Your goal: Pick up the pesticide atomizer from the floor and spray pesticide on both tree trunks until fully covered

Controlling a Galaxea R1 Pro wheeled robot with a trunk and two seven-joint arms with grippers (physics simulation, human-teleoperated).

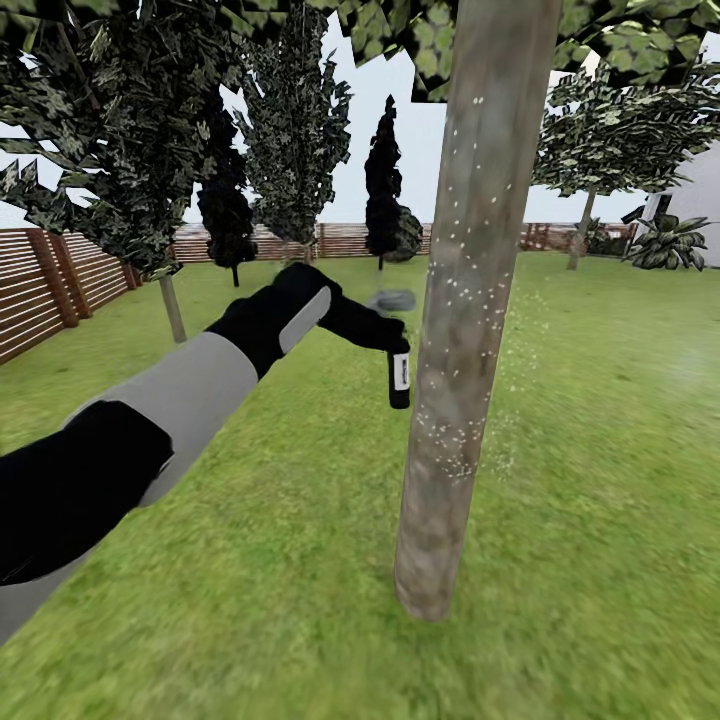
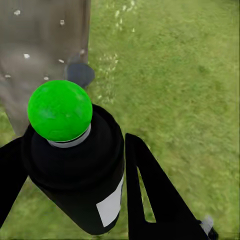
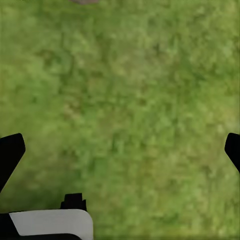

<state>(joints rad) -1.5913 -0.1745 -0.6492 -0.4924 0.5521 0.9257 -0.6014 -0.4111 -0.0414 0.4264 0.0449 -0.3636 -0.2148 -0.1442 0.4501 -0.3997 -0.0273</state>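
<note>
The left hand point(image 2: 75, 165) pinches one atomizer point(image 1: 399, 375) beside one speckled trunk point(image 1: 465, 300); the right hand point(image 3: 120, 150) is spread.

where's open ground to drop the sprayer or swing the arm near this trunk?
Open lawn runs right of the tree trunk, out to the far fence; more bare grass in front of its base. It is tight where the left gripper holds the pesticide atomizer close beside the bark. The right gripper hangs open over plain grass.

Left arm outstretched, left gripper point(image 1: 392, 340) clamped; right gripper point(image 3: 120, 150) fingers spread.
</note>
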